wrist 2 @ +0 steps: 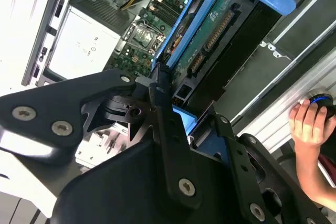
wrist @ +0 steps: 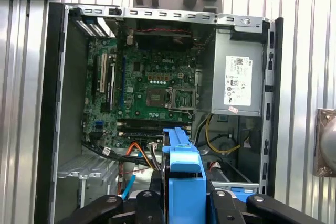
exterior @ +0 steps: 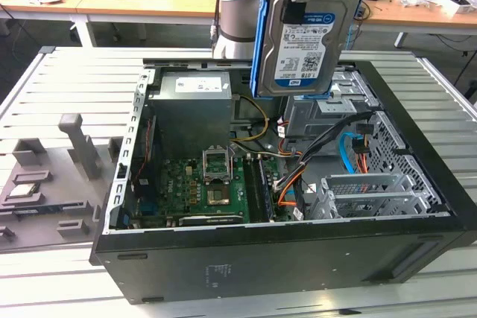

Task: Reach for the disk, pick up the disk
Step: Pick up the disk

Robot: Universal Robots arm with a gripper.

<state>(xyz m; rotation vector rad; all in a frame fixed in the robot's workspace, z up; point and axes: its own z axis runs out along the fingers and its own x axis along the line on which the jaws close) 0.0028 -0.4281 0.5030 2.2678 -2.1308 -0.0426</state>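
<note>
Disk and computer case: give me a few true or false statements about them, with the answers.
1. The gripper holds the disk in the air above the case. True.
2. The disk lies flat on the motherboard. False: it hangs upright, clear of the board.
3. A blue rail runs along the disk's sides. True.
4. The case is closed. False: its side is open and the motherboard shows.
5. A person's hand is in the second wrist view. True.
</note>
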